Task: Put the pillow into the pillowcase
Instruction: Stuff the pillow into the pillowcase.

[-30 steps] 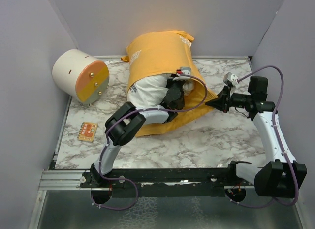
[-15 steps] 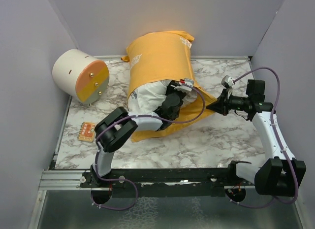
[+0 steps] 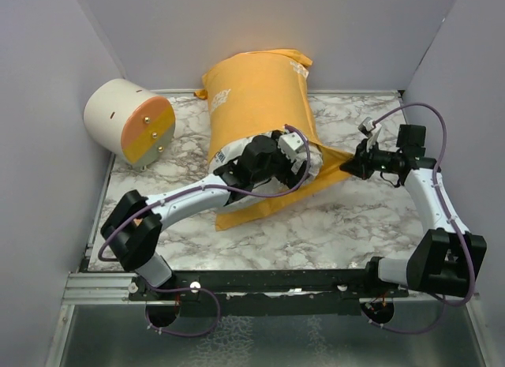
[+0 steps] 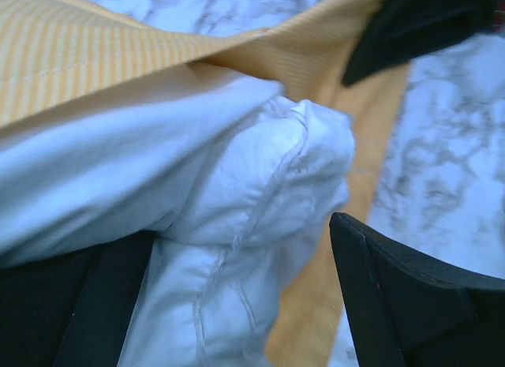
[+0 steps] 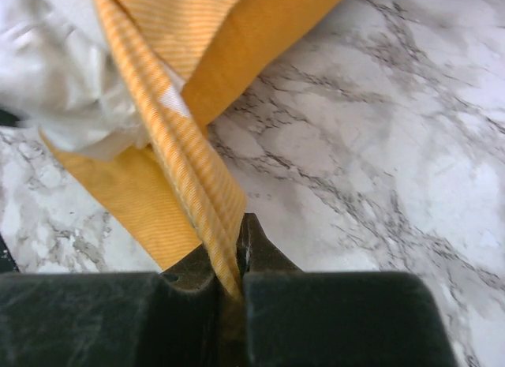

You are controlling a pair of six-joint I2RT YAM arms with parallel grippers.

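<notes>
Status:
- pillowcase [image 3: 252, 91] lies mid-table on the marble table [image 3: 355, 225], closed far end riding up against the back wall, mouth facing the arms.
- pillow [image 3: 227, 155] is mostly inside the case. Only its near end shows white at the mouth, bulging out over the lower orange flap.
- left gripper [image 3: 306, 160] is at the mouth, released: the 2 jaws are spread wide. In the left wrist view, the left gripper [image 4: 241, 233] has a stitched pillow [image 4: 237, 185] corner sitting between the jaws, not pinched. Whether the right-hand finger [image 4: 402, 296] touches the fabric, cannot tell. The pillowcase [image 4: 95, 51] upper edge drapes over the pillow just above.
- right gripper [image 3: 353, 165] is at the right-hand corner of the mouth, clenched on the case hem. The right wrist view confirms it: the right gripper [image 5: 237, 252] has a folded strip of striped orange pillowcase [image 5: 189, 170] running straight into the closed jaws, taut. The pillow [image 5: 55, 75] shows as crumpled white at top left of that view, beside the strip.
- cream-and-orange cylinder [image 3: 126, 118] lies on its side in the far-left corner, well apart from the case (not part of the job).
</notes>
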